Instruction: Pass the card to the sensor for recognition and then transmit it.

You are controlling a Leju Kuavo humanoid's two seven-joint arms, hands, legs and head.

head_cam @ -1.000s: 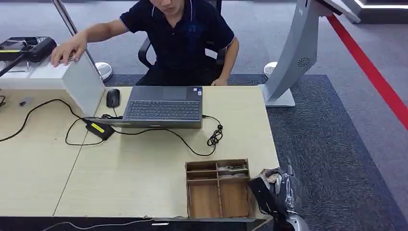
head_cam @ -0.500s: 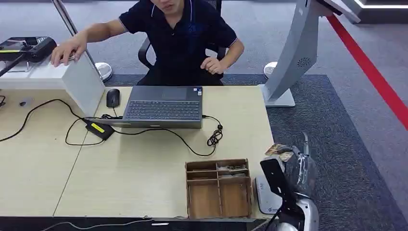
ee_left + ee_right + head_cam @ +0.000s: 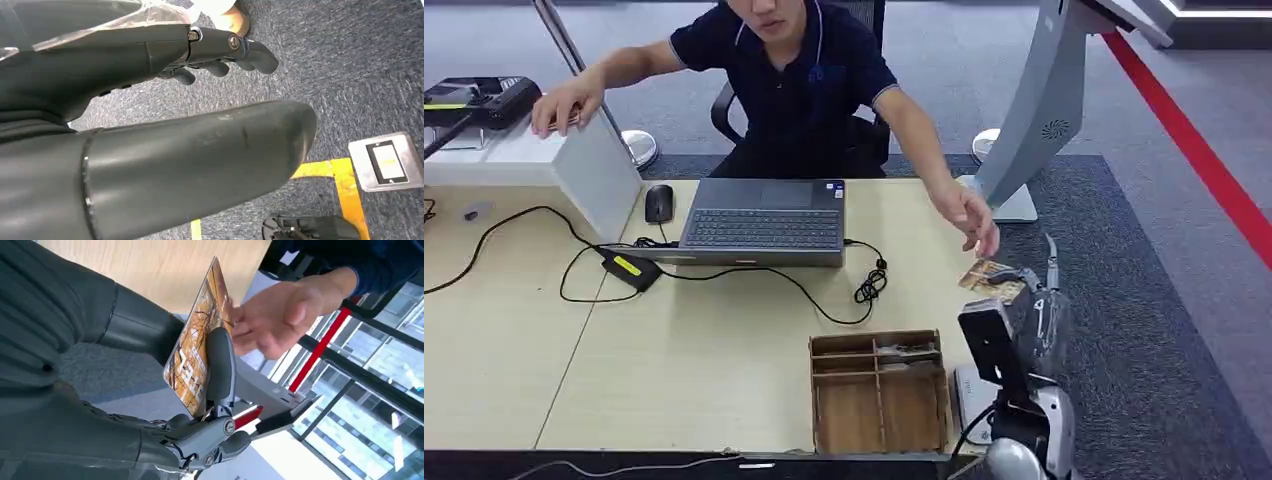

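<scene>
Right hand (image 3: 1024,300) pinches card (image 3: 986,277) above grey carpet (image 3: 1124,300) beside wooden table (image 3: 674,350); left hand (image 3: 220,55) empty, loosely curled

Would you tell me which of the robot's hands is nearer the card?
The right hand: it holds the card between thumb and finger. The left hand hangs over carpet, away from it.

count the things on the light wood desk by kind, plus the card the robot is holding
Grey laptop: 1
Black computer mouse: 1
Black power adapter with yellow label: 1
Brown wooden compartment tray: 1
White card sensor at the desk edge: 1
Orange printed card, held in the right hand: 1
Total: 6
</scene>
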